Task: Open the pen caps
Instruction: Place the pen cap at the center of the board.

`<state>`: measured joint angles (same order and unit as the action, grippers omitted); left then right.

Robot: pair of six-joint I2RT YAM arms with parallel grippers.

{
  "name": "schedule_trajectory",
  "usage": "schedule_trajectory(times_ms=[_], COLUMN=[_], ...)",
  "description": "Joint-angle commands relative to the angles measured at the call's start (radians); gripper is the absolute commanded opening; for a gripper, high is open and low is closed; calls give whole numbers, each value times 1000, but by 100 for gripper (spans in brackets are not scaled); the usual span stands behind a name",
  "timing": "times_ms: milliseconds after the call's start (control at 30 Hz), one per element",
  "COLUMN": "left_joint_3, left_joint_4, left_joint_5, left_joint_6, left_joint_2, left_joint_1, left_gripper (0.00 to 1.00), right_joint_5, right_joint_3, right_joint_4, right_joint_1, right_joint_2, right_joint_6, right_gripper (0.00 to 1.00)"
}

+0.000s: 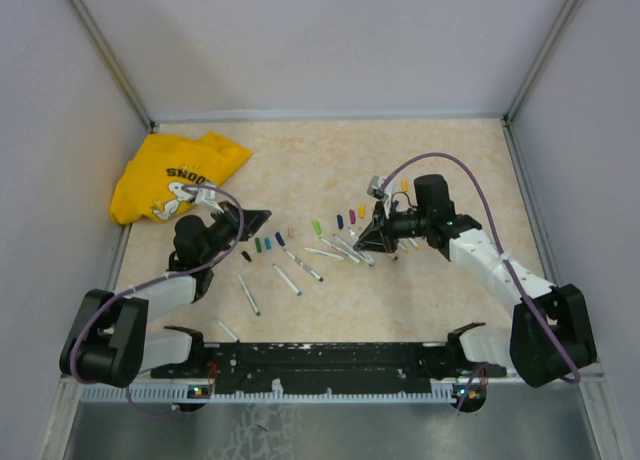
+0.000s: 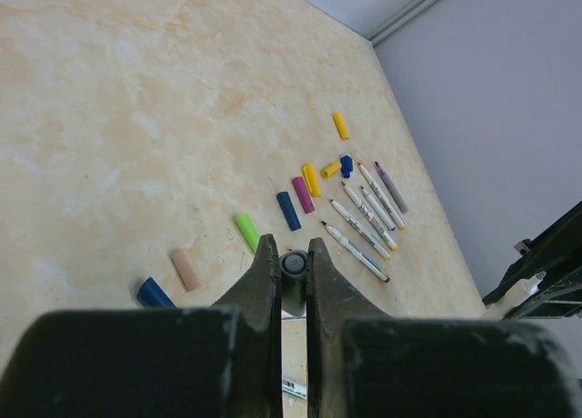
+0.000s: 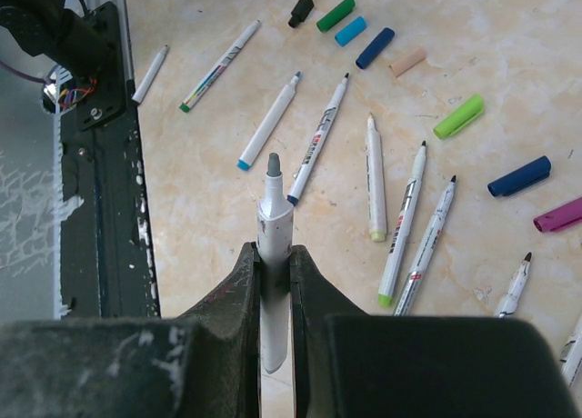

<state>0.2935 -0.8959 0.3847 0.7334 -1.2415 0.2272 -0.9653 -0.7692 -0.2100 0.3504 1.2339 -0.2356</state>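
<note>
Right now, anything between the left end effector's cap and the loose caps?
Nothing visible. The left end effector grips the dark cap; only bare table separates it from the green cap and peach cap ahead.

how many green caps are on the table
2: a dark green cap beside the black cap, and a lime green cap between the peach cap and a dark blue cap; others may be hidden.
</note>
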Motion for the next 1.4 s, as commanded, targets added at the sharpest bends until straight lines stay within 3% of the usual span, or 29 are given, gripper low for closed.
schedule_trajectory(times_ms=[0, 400, 700, 1000, 1367], left_joint_3=[27, 68, 180, 351, 492], left_joint_4=[3, 27, 108, 280, 380], left_joint_5=[-13, -28, -44, -66, -72], left_joint_6=[4, 33, 44, 61, 78], left_joint_2=[-10, -66, -172, -296, -454], left_joint_1=[-9, -12, -14, -14, -14], left_gripper=[1, 1, 1, 0, 2], right_joint_5=[-3, 12, 156, 293, 457], right_joint_3=[-61, -70, -173, -475, -805], right_joint_4=[19, 9, -57, -155, -260], right_joint_1=[-7, -7, 25, 93, 185], right_joint_2=[7, 24, 87, 350, 666], right_joint_6=[-16, -29, -76, -130, -119], right_gripper=[0, 0, 0, 0, 0])
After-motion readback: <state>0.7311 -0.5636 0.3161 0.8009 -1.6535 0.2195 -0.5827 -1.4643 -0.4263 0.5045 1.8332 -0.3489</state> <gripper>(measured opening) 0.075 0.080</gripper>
